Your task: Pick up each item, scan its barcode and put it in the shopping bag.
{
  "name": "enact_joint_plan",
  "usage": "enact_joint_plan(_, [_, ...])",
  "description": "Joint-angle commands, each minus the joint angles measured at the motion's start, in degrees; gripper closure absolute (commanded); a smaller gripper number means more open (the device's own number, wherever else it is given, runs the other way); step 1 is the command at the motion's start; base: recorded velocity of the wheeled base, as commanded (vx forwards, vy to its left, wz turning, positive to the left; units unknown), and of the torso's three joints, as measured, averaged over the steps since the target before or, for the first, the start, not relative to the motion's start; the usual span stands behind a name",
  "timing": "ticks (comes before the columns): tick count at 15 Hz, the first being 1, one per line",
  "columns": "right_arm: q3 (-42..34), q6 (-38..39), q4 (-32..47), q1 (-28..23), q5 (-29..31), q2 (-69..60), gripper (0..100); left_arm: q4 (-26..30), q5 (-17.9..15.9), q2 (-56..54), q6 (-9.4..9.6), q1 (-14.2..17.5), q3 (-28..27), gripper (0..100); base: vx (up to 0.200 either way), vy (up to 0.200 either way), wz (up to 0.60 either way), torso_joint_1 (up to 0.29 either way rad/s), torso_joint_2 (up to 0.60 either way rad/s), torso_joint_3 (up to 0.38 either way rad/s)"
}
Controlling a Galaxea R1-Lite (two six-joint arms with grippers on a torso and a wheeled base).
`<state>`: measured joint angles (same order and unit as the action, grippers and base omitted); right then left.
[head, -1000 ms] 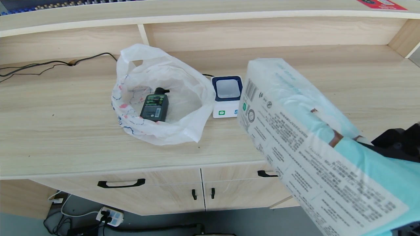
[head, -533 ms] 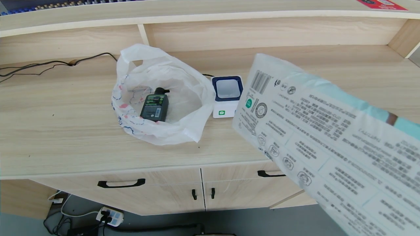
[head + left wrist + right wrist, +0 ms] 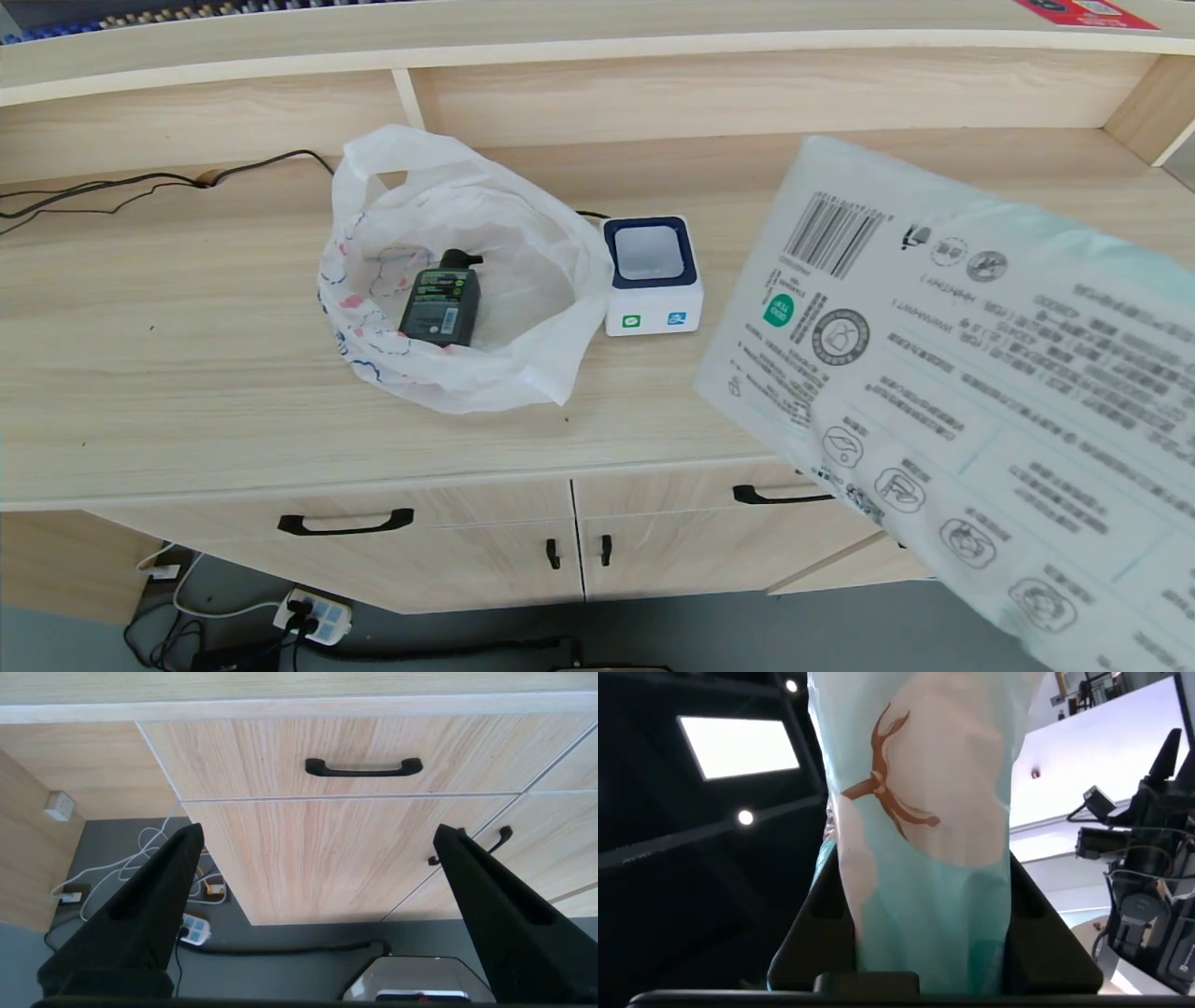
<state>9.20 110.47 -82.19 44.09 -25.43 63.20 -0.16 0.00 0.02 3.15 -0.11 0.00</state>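
Observation:
A large soft pack [image 3: 971,373] in white and teal wrap hangs in the air on the right, above the counter's front edge and close to the head camera. Its printed back with the barcode [image 3: 834,235] faces up. In the right wrist view my right gripper [image 3: 920,915] is shut on this pack [image 3: 920,831]. The white scanner [image 3: 652,275] with a blue-rimmed window stands on the counter just left of the pack. Beside it lies the open white shopping bag [image 3: 551,252] with a dark bottle [image 3: 441,303] inside. My left gripper [image 3: 322,915] is open, out in front of the counter, a little above the level of its top.
Black cables [image 3: 112,187] run along the counter's back left. A shelf wall [image 3: 747,93] rises behind the counter. Below the front edge are cabinet doors with black handles [image 3: 344,523]. A power strip [image 3: 313,618] lies on the floor.
The pack has swung right and nearer the head camera, turning its printed face and barcode upward. It no longer overlaps the scanner. The bag and bottle have not moved.

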Motion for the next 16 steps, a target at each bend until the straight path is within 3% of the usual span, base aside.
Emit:
enact_joint_plan(1, [-0.59, 0.27, 0.01, 0.03, -0.06, -2.64, 100, -0.02, 0.0, -0.02, 0.19, 0.02, 0.0, 0, 0.0, 0.0, 0.0, 0.0, 0.0, 0.0])
enact_joint_plan(6, [-0.15, 5.02, 0.01, 0.56, -0.23, -4.22, 100, -0.02, 0.0, -0.02, 0.02, 0.02, 0.0, 0, 0.0, 0.0, 0.0, 0.0, 0.0, 0.0])
enact_joint_plan(11, [-0.77, 4.93, 0.01, 4.07, -0.5, -4.13, 100, -0.02, 0.0, -0.02, 0.02, 0.02, 0.0, 0, 0.0, 0.0, 0.0, 0.0, 0.0, 0.0])
enact_joint_plan(14, [-0.24, 4.4, 0.01, 4.07, -0.76, -3.61, 100, -0.02, 0.0, -0.02, 0.02, 0.02, 0.0, 0, 0.0, 0.0, 0.0, 0.0, 0.0, 0.0])
enact_joint_plan(16, [-1.12, -0.26, 0.36, 4.07, -1.46, -3.25, 100, -0.02, 0.09, -0.02, 0.02, 0.02, 0.0, 0, 0.0, 0.0, 0.0, 0.0, 0.0, 0.0])
